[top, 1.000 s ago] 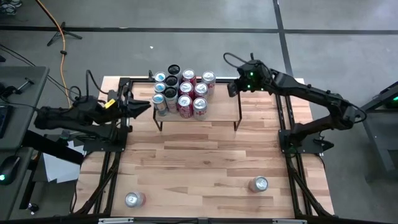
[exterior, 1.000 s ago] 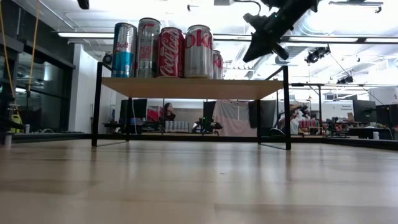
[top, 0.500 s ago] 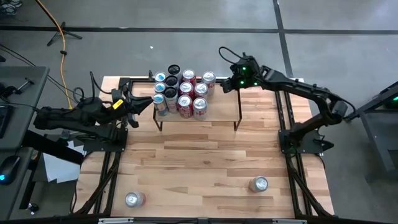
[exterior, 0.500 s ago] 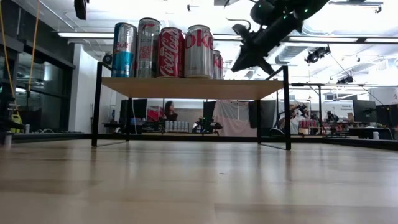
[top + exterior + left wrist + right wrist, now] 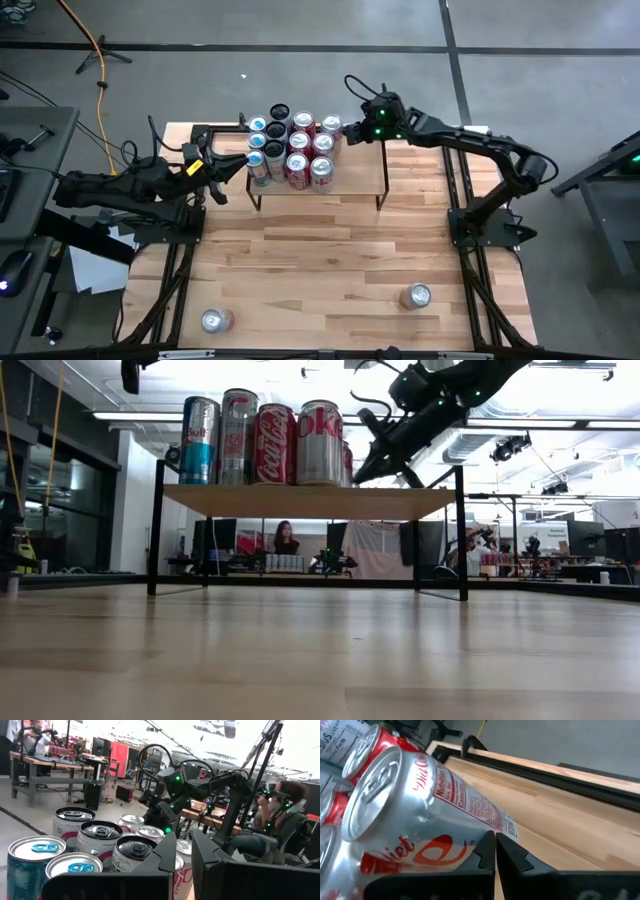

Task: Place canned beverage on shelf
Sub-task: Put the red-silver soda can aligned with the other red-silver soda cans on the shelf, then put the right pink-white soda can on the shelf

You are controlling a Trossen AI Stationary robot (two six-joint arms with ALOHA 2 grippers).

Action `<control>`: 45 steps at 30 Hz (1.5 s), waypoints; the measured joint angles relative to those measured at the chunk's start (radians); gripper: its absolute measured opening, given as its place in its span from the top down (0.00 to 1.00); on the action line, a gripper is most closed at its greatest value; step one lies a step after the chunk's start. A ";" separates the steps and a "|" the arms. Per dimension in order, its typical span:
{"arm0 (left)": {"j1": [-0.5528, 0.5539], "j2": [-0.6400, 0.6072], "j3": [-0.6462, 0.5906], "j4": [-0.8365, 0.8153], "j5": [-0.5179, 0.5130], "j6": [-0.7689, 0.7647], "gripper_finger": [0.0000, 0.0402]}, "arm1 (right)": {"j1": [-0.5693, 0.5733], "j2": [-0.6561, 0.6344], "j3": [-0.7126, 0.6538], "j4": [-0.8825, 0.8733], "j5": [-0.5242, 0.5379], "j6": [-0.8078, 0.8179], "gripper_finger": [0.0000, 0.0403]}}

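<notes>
The shelf (image 5: 355, 175) stands at the table's far side, with several cans (image 5: 292, 145) packed upright on its left half. My right gripper (image 5: 347, 131) is shut and slants down over the shelf top, its tip beside the rightmost can, a silver Diet Coke can (image 5: 420, 805). In the low view, my right gripper (image 5: 360, 477) is just above the plank (image 5: 300, 500). My left gripper (image 5: 243, 165) is shut. It hovers level at the cans' left side, about as high as their tops (image 5: 100, 827), and touches nothing I can see. My right gripper has its shut fingertips (image 5: 490, 842) at the lower side wall of the Diet Coke can (image 5: 465, 827), coming from the table's right and slanting down. I cannot tell whether they touch it. The can stands upright on the shelf.
Two loose cans are on the tabletop near the front edge, one at the left (image 5: 216, 320) and one at the right (image 5: 416, 296). The shelf's right half is bare plank. A person (image 5: 280, 805) sits in the room beyond the table.
My right gripper has gone toward the table's left edge and down, from over the shelf's right part to the rightmost can, rolling as it went. My left gripper has swung its tip a little toward the far edge. The rightmost can has shifted a little to the left; the other cans have kept still.
</notes>
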 joint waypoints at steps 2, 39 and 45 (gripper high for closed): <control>0.000 0.000 0.000 0.000 0.000 0.000 1.00 | 0.011 0.017 0.000 0.033 0.000 0.021 1.00; -0.001 -0.087 0.002 0.027 0.106 -0.078 1.00 | 0.221 -0.439 0.000 -0.123 -0.152 -0.418 1.00; -0.001 -0.087 0.002 0.026 0.156 -0.025 1.00 | 0.341 -0.420 0.000 0.025 -0.107 -0.361 1.00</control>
